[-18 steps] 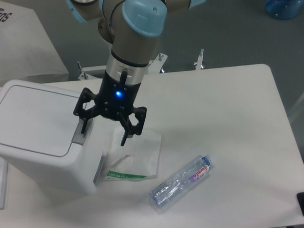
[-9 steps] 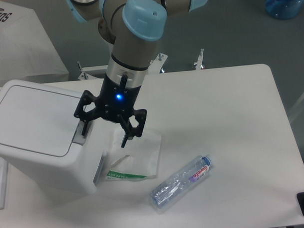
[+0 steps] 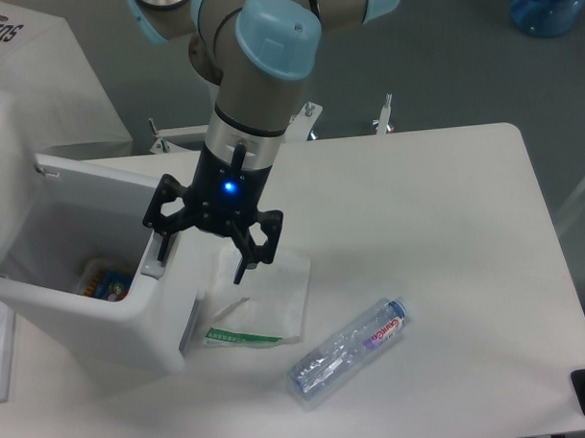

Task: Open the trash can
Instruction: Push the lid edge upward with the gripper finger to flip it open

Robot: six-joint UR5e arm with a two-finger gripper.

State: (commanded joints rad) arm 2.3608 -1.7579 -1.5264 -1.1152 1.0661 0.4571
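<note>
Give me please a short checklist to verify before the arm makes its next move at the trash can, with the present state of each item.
1. Lid of the trash can swung up, inside visible: ok.
2. Something colourful lies at the bottom of the bin: ok, but what it is, cannot tell.
3. Tool open, holding nothing: ok.
4. One finger at the white latch on the bin's rim; pressing it or only above it: cannot tell.
5. Path straight up for the tool free of the raised lid: ok, probably.
6. Tissue pack and water bottle lie apart from the tool: ok.
</note>
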